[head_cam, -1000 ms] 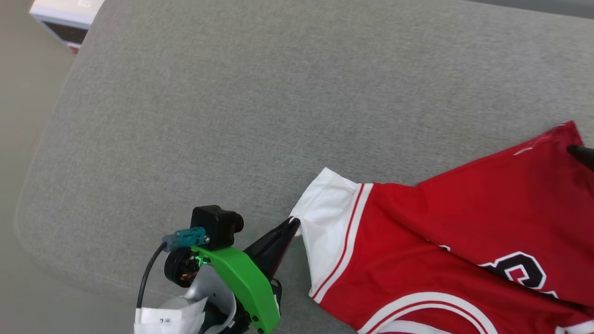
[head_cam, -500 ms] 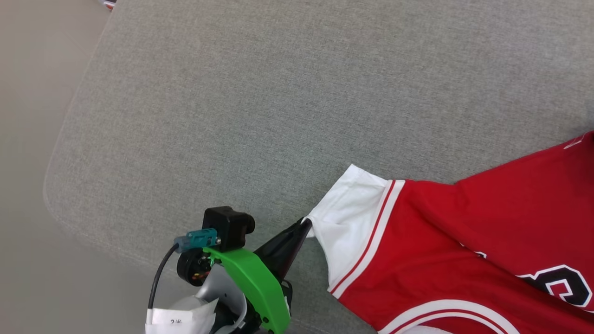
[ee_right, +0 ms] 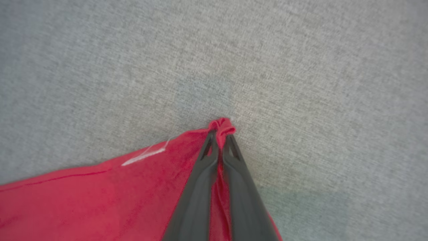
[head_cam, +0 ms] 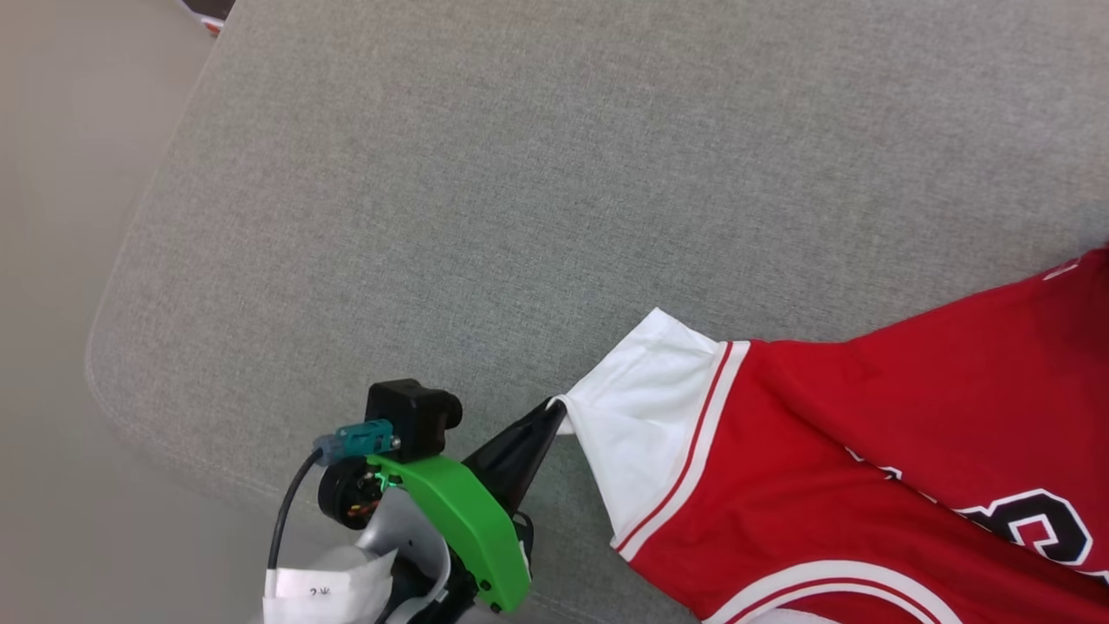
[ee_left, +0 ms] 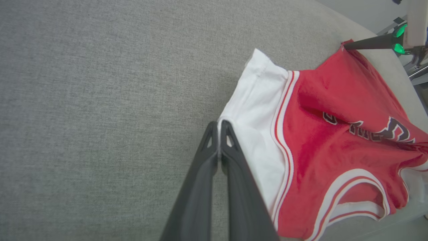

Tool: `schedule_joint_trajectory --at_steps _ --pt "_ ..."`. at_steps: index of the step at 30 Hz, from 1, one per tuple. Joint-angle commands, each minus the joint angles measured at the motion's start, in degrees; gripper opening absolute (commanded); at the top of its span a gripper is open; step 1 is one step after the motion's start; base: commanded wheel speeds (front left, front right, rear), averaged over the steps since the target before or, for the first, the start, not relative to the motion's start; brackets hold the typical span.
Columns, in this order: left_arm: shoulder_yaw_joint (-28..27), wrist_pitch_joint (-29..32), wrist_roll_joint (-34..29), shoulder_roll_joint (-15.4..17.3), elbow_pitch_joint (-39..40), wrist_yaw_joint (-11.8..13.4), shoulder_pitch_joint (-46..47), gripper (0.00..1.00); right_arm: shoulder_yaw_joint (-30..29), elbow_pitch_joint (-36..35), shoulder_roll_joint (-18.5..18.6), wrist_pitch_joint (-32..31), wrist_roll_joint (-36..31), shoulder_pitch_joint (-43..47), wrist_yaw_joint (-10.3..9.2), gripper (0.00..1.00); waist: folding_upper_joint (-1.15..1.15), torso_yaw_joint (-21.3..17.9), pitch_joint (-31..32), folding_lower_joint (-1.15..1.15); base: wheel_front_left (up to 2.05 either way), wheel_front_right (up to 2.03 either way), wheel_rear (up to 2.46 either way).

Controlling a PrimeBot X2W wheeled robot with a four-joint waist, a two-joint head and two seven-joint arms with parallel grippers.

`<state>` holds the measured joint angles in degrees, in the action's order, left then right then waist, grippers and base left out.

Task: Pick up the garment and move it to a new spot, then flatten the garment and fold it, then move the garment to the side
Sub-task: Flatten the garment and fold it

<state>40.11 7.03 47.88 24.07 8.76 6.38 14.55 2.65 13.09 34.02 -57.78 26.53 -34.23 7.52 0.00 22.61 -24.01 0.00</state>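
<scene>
At lower left of the head view, my left gripper [head_cam: 554,409] is pressed together on the corner of the white sleeve [head_cam: 645,407], pinching thin cloth, I judge so that this edge can be drawn taut

Grey cushion [head_cam: 485,191] beneath: coarse weave, flat, rounded corner

Garment [head_cam: 866,433] lies on it to the right: red, shiny, striped trim, dark print, shallow ridges

Far right: my right gripper [ee_right: 220,134] pinches a bunched red hem corner. Judgement: two-corner hold, ready for flattening

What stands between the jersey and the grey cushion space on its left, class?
My left gripper. The left end effector grips the jersey by its white sleeve, the right end effector a red corner; the cushion lies bare.
</scene>
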Motion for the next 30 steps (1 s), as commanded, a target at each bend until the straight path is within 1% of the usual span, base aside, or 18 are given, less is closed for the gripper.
schedule_joint_trajectory --at_steps 1,6,11,14,20,24,30 --pt "-0.6 -0.6 0.0 0.1 -0.3 0.3 0.9 0.0 1.1 1.1 -1.1 1.6 0.8 0.3 -0.03 0.0 0.0 -1.2 2.1 0.0 0.0 0.0 0.0" --pt "-2.1 -1.5 0.1 1.5 -2.2 0.8 0.4 0.0 3.1 1.4 -1.1 9.0 2.6 -0.2 -0.03 0.0 0.0 -3.9 6.2 0.0 0.0 0.0 0.0" --pt "-4.2 -3.1 0.3 2.8 -2.4 1.6 0.0 0.0 4.6 1.6 -0.8 14.8 4.8 -0.2 -0.03 0.0 0.0 -7.0 10.2 0.0 0.0 0.0 0.0" --pt "-4.9 -4.0 -0.9 3.4 -2.1 2.1 0.9 0.0 3.7 1.4 -0.6 17.3 6.9 0.2 -0.03 0.0 0.0 -8.1 12.1 0.0 0.0 0.0 0.0" --pt "-7.2 -5.5 -2.8 4.1 -0.8 2.9 5.0 0.0 2.6 -2.5 1.0 22.8 9.1 2.1 -0.03 0.0 0.0 -11.1 15.7 0.0 0.0 0.0 0.0" --pt "-8.8 -5.8 -3.7 5.1 0.4 3.4 7.5 0.0 1.8 -5.6 1.1 25.3 10.3 3.2 -0.03 0.0 0.0 -13.1 17.8 0.0 0.0 0.0 0.0" --pt "-12.0 -5.9 -4.2 6.8 2.5 4.3 11.4 0.0 0.5 -10.6 0.4 27.2 10.8 4.3 -0.03 0.0 0.0 -15.8 19.8 0.0 0.0 0.0 0.0"
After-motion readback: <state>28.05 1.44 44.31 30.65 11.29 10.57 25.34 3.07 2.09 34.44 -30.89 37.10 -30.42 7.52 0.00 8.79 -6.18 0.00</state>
